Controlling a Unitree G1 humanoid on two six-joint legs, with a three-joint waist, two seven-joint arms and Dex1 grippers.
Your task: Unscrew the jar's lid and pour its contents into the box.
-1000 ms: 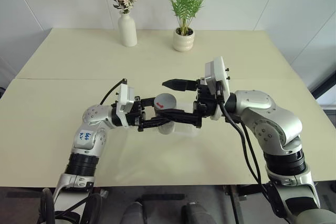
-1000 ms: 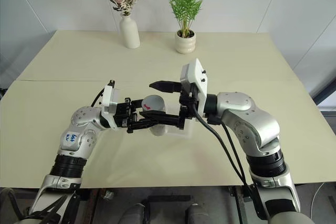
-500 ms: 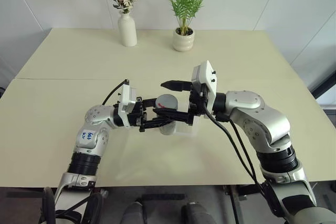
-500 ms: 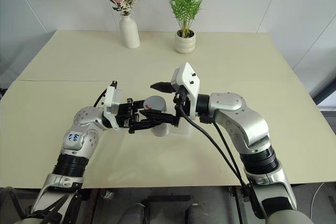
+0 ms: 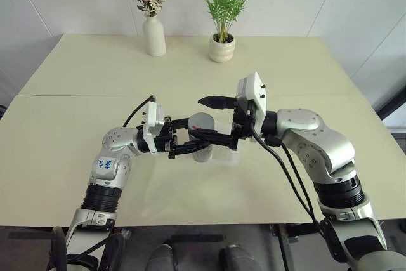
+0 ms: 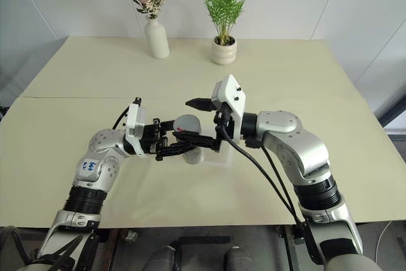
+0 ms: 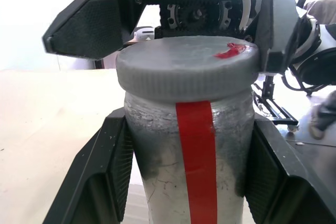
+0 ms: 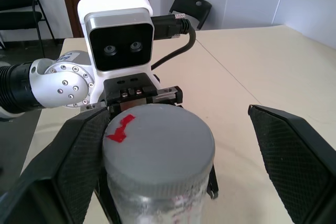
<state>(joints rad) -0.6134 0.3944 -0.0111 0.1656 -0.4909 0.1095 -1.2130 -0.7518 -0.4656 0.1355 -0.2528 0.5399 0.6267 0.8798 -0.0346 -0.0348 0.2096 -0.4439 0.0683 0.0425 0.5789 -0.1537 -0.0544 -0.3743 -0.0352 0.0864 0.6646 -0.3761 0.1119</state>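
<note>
Above the counter (image 5: 76,131) middle, my left claw (image 5: 190,139) is clamped on the jar (image 7: 189,150); my right claw (image 5: 212,118) is spread around the lid (image 8: 157,145), one finger touching. Risk: closing off-centre could tilt the jar, or twisting could spin it in the grip.

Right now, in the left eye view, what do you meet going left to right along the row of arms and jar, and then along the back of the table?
Arms row: left gripper shut on the jar → lid → open right gripper. Back of the table: flower vase → plant pot.
</note>
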